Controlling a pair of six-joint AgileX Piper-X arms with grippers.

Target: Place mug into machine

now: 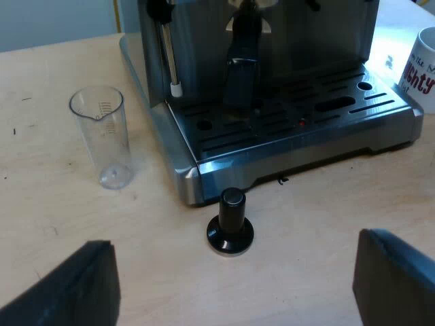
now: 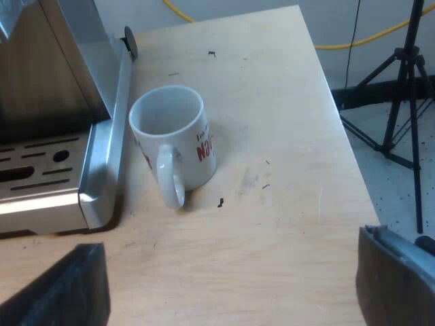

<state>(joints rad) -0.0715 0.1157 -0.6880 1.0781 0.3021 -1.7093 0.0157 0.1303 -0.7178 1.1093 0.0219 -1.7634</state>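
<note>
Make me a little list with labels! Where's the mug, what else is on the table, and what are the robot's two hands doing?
mug: upright, empty, on the table beside the machine, not on its tray
machine: dark handle sticking out at its front, above the tray
glass: upright on the table beside the machine
tamper: black knob, standing at the machine's front
left gripper: open, holding nothing, near the tamper
right gripper: open, holding nothing, near the mug
</note>
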